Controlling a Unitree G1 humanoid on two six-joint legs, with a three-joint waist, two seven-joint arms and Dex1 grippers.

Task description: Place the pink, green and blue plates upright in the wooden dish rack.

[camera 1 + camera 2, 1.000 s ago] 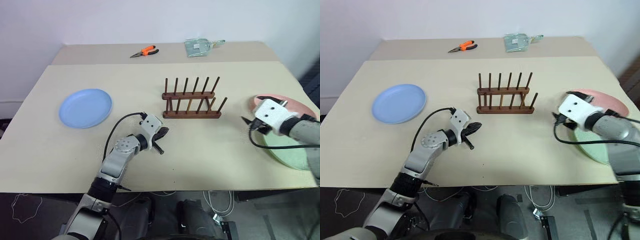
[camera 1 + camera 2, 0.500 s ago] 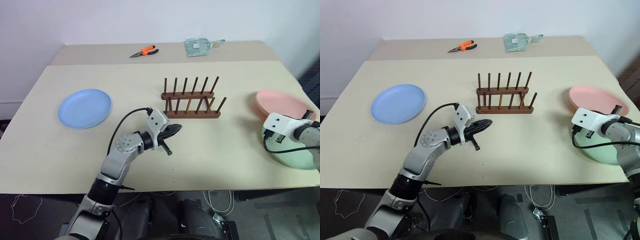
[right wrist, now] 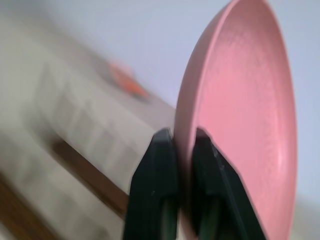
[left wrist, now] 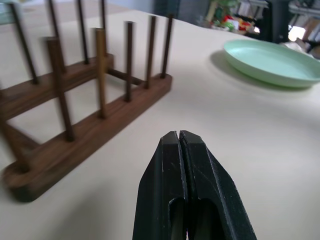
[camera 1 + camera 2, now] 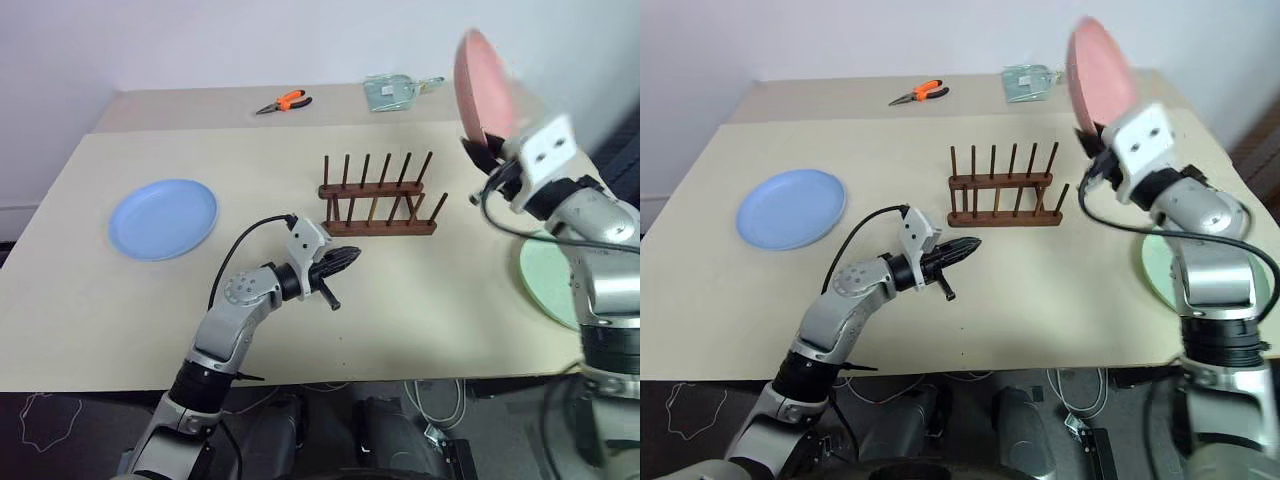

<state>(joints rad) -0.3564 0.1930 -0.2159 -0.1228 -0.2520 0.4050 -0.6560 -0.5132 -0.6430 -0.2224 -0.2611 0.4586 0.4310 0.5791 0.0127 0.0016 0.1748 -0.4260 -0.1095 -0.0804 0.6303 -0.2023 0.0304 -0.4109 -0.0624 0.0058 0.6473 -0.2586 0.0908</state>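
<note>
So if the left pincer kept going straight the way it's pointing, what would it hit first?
Probably nothing on the table, going past the near end of the wooden dish rack; the shut left pincer seems to clear the rack, though depth is unclear.

No legible text, labels, brands, numbers or signs on anything in view.
</note>
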